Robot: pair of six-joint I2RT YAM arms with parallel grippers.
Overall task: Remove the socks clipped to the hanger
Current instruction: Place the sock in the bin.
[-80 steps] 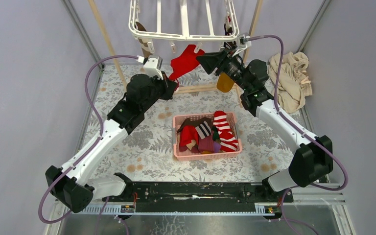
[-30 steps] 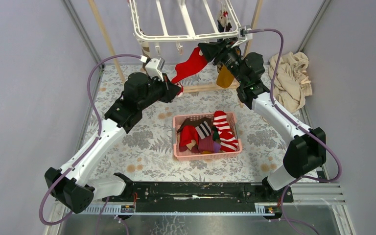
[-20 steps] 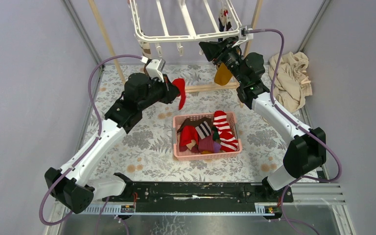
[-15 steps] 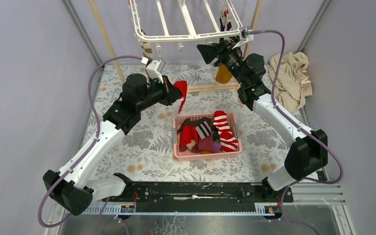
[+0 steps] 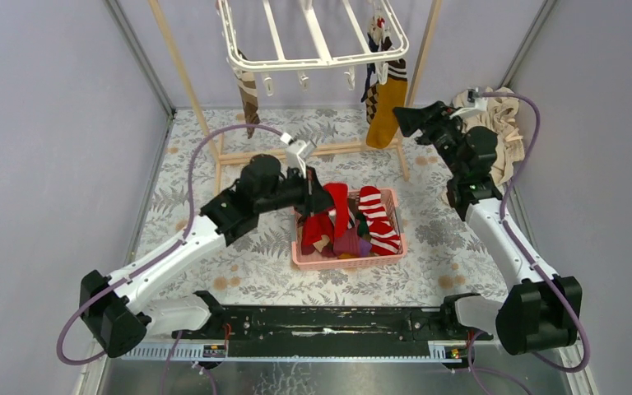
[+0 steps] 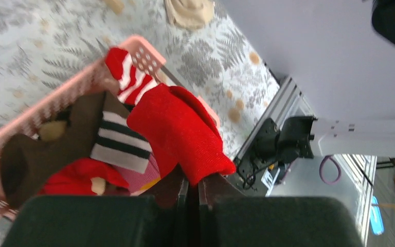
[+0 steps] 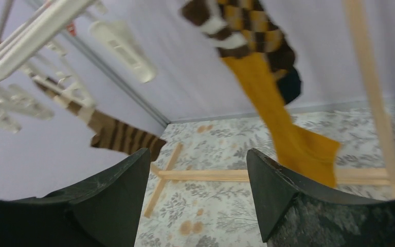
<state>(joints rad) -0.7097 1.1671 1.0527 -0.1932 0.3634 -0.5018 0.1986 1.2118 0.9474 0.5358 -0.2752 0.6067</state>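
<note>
The left gripper (image 5: 317,196) is clamped on one end of the red sock (image 5: 339,206), its fingers nearly together on the fabric. The sock hangs with its long axis pointing down over the far-left part of the pink basket (image 5: 346,261), above the socks already lying inside; release should drop it within the rim. The hanger (image 5: 317,62) hangs at the far centre, above the table. A mustard sock (image 5: 385,111) is clipped at its right end and a brown striped sock (image 5: 248,90) at its left end, both hanging vertically. The right gripper (image 5: 401,119), jaws wide and empty, sits just right of the mustard sock and is the nearer arm. Obstructions: the wooden frame (image 5: 185,78) posts beside both socks and a beige cloth (image 5: 502,123) at the far right
</note>
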